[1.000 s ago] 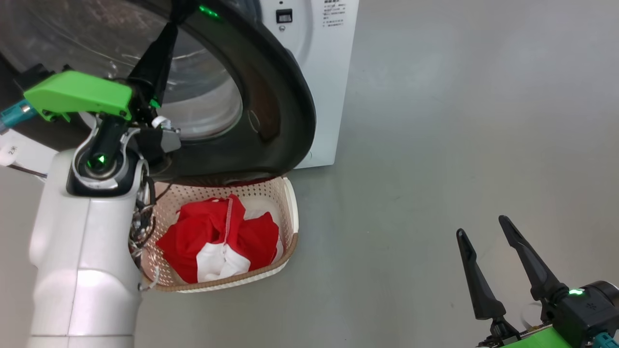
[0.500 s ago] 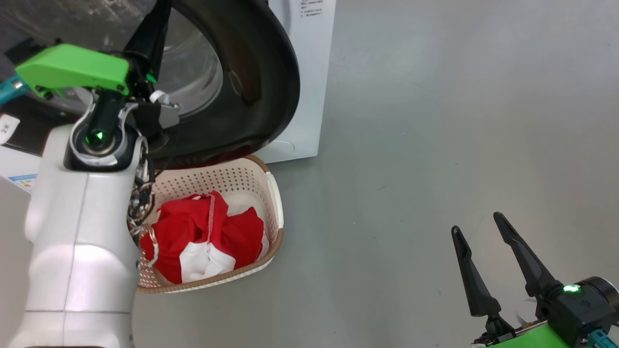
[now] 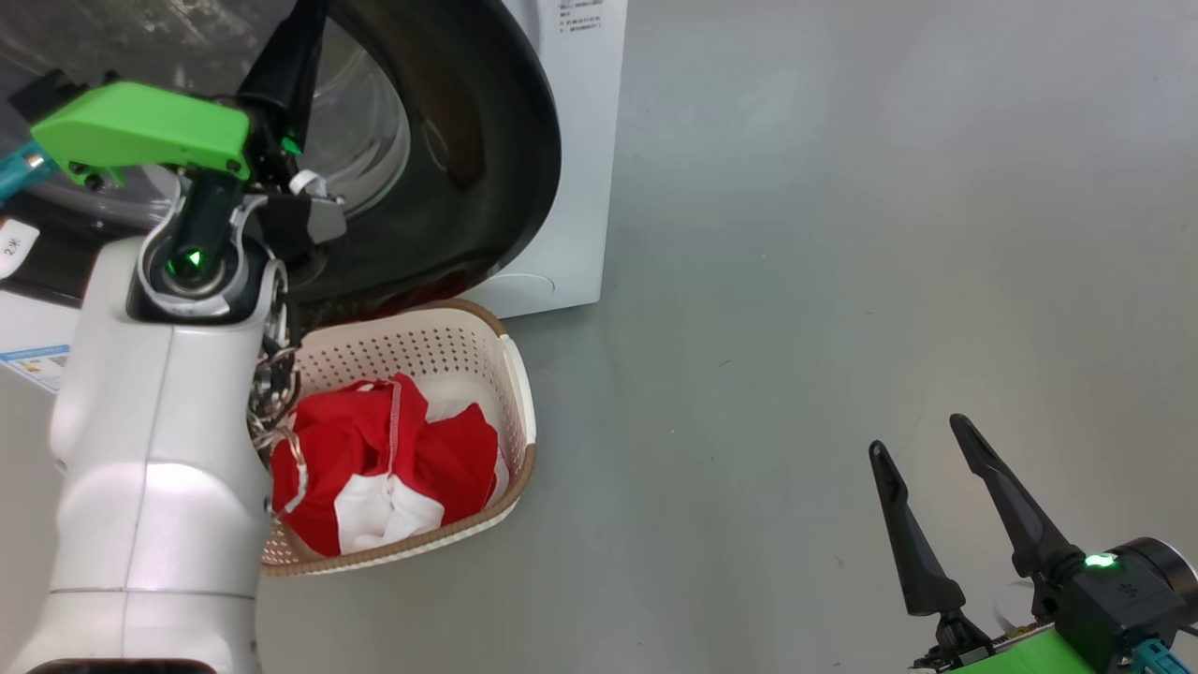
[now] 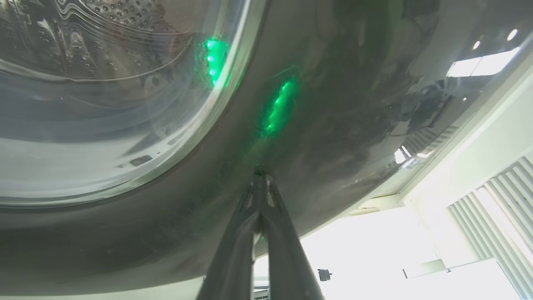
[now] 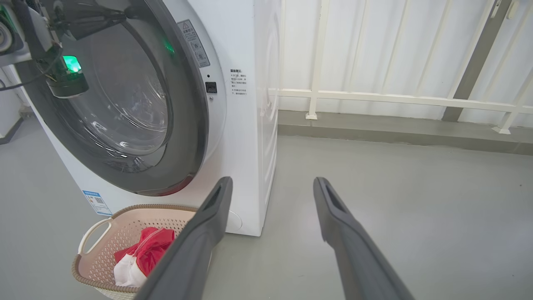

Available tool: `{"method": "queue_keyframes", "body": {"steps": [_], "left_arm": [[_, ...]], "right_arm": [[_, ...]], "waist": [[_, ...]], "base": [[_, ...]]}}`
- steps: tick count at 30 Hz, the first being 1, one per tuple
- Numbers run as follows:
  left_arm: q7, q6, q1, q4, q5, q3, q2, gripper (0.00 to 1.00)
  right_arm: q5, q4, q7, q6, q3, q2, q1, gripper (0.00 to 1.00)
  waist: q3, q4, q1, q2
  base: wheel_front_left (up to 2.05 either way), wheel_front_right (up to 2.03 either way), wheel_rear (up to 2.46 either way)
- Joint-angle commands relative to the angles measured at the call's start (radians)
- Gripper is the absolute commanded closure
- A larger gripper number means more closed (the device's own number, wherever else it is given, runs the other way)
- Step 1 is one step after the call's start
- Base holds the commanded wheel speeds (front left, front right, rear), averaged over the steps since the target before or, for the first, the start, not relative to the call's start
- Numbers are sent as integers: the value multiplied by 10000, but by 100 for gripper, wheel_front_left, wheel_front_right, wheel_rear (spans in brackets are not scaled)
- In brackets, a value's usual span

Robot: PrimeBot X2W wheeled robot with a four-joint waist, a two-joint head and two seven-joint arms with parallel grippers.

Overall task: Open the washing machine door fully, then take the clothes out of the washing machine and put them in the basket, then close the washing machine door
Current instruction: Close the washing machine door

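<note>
The glossy black washing machine door (image 3: 468, 168) stands swung close to the front of the white washing machine (image 3: 571, 187). My left gripper (image 4: 260, 177) is shut, and its fingertips press on the door's black rim beside the glass window (image 4: 104, 104). In the head view the left gripper (image 3: 304, 37) reaches up along the door. Red and white clothes (image 3: 374, 449) lie in the cream basket (image 3: 519, 412) on the floor below the door. My right gripper (image 3: 917, 437) hangs open and empty over the floor, well to the right. The right wrist view shows the door (image 5: 183, 137), basket (image 5: 93, 233) and clothes (image 5: 145, 254).
My pale left forearm (image 3: 159, 449) covers the basket's left side. Bare grey floor (image 3: 842, 234) spreads to the right of the machine. A white railing (image 5: 374, 98) runs along the wall behind. A blue label sticker (image 5: 92, 200) sits low on the machine's front.
The door has swung closer to the machine's front with the shut left gripper against it. The head camera has shifted. The right gripper stays open in the same place.
</note>
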Motion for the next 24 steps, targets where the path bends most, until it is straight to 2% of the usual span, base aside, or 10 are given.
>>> {"method": "queue_keyframes", "body": {"steps": [1,10,11,12,13,14,18,24], "left_arm": [[-44,-157,-377,-199,108,107,295,100],[-183,-232,179,-330,394,-268,295,100],[-297,-184,275,-380,525,-337,301,78],[-412,-122,367,-441,632,-386,302,60],[-456,-59,466,-511,655,-407,302,14],[-517,4,560,-605,683,-423,301,0],[-911,225,870,-959,894,-416,345,0],[-1706,833,1799,-1877,1036,-126,432,0]], "right_arm": [[-48,-250,-67,50,189,-152,-381,0],[-1,-263,-71,50,99,-152,-249,0],[-2,-261,-66,50,101,-152,-233,0],[-3,-262,-66,50,99,-152,-225,0],[-1,-260,-68,50,89,-152,-219,0],[3,-264,-68,50,78,-152,-213,0],[18,-265,-66,50,36,-152,-193,0],[74,-227,-81,50,-2,-152,-78,0]], "waist": [[-14,7,0,0],[-204,261,0,0],[-222,305,0,0],[-237,355,0,0],[-268,411,0,0],[-289,466,0,0],[-379,627,0,0],[-653,930,0,0]], "base": [[0,0,0],[0,0,0],[0,0,0],[0,0,0],[0,0,0],[0,0,0],[0,0,0],[0,0,0]]}}
